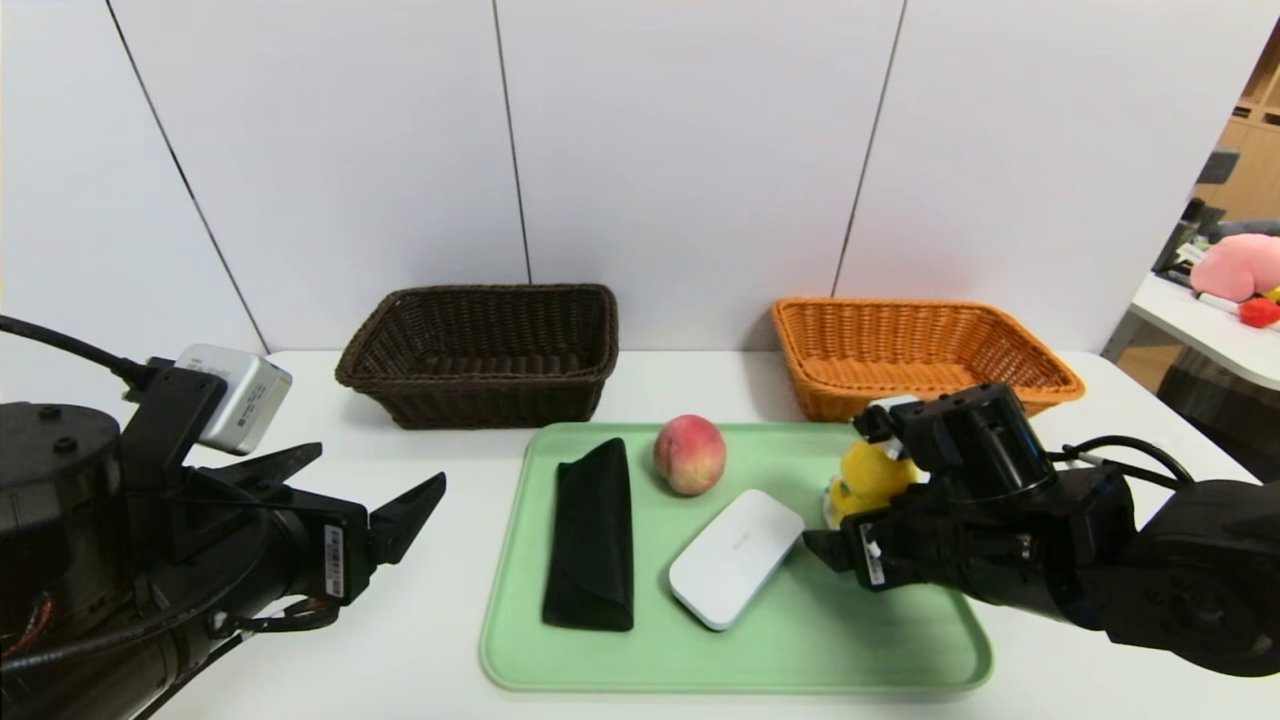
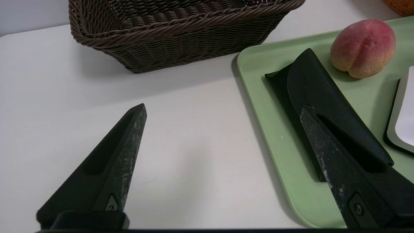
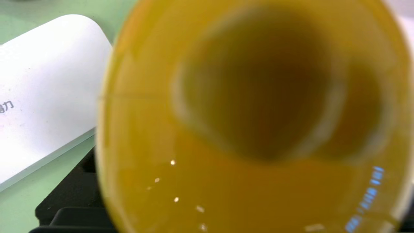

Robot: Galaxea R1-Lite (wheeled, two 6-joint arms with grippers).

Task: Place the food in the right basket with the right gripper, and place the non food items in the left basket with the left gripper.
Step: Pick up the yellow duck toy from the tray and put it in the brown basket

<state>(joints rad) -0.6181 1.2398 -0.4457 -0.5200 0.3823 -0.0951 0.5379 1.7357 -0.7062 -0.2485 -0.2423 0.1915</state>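
Observation:
A green tray [image 1: 800, 640] holds a black soft case [image 1: 592, 535], a peach [image 1: 690, 455], a white flat power bank [image 1: 735, 572] and a yellow rounded item [image 1: 870, 478]. My right gripper [image 1: 855, 485] is open and straddles the yellow item, one finger on each side. The yellow item [image 3: 245, 129] fills the right wrist view, beside the power bank [image 3: 42, 90]. My left gripper [image 1: 380, 468] hangs open over bare table left of the tray. In the left wrist view the left gripper [image 2: 223, 108] holds nothing, with the case [image 2: 323, 94] and peach [image 2: 362, 48] beyond.
A dark brown wicker basket [image 1: 480, 390] stands at the back left and an orange wicker basket [image 1: 830, 390] at the back right, both against the white wall. Another table with a pink plush [image 1: 1240, 265] stands far right.

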